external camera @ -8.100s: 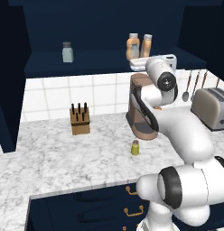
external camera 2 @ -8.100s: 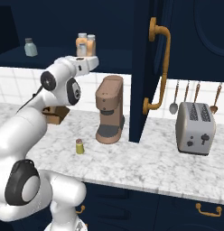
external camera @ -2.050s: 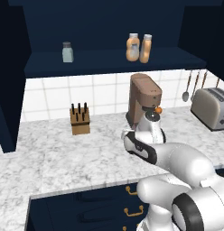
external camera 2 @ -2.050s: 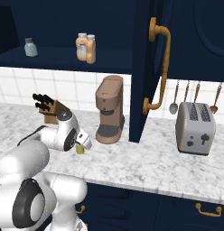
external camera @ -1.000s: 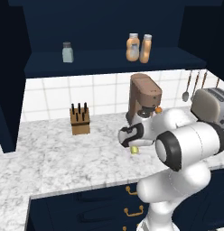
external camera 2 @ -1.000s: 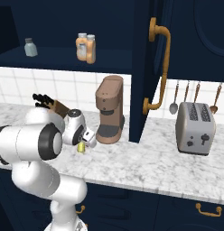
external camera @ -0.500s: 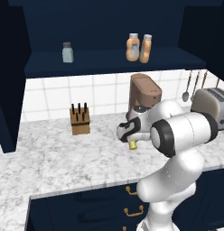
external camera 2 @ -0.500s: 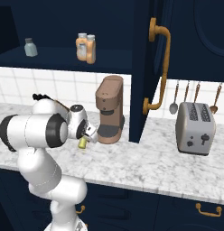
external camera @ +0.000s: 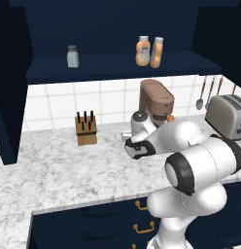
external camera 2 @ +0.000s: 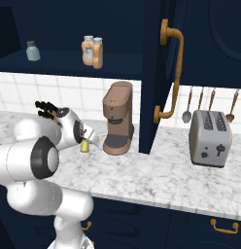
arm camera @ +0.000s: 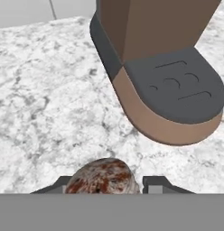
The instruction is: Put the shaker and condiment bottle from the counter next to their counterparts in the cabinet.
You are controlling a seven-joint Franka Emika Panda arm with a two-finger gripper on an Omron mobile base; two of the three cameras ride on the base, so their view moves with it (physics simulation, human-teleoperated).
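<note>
You have the shaker [external camera 2: 84,146] in the pincer [external camera 2: 86,140], just at 9 o'clock of the brown coffee machine [external camera 2: 117,118] in the right base view. The hand view looks straight down on its speckled cap [arm camera: 104,177], with a dark fingertip [arm camera: 155,184] close on either side, so the pincer is clamped on the shaker. Whether its base has left the marble bench [external camera 2: 156,175] you cannot tell from here.

Treat it as a small, light, rigid cylinder. It will likely not crush or flex, but its smooth round wall gives the fingers little to bite on, so it could twist or slide if you swing fast. The grip appears to sit high, near the cap; a hold lower on the body, across its widest part, would probably be steadier. Keep it upright, since a tilt may let it pivot between the pads.

Its destination is the cabinet [external camera: 117,29] shelf, up at 12 o'clock in the left base view, where the pale grey-blue shaker [external camera: 72,56] stands alone toward 10 o'clock. The bulbous orange bottle [external camera: 143,51] and the slim condiment bottle [external camera: 157,52] stand touching or nearly so at 1 o'clock, so that half looks done.

Mind the knife block [external camera: 86,129] at 9 o'clock of the arm, and the coffee machine's base [arm camera: 172,97], which lies close ahead of the pincer.
</note>
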